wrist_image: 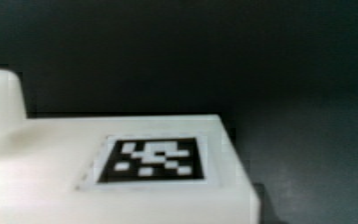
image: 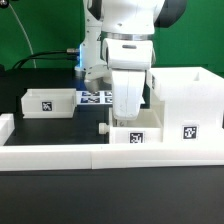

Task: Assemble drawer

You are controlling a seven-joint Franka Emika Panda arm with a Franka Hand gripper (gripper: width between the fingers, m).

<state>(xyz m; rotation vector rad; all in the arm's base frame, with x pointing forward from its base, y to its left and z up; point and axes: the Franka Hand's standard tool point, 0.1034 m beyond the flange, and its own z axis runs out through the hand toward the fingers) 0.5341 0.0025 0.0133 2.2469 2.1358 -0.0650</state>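
Drawer tray (image: pixel 135 137), tagged, lies just below the gripper (image: pixel 127 117); box casing (image: pixel 186 100) stands beside the jaws. Jaw spread cannot be told.

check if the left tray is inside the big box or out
Out. The tray sits by itself at the exterior view's left, clearly apart from the big box.

Casing (image: pixel 188 92) upright; first tray (image: pixel 134 137) beside it; second tray (image: pixel 47 102) apart.
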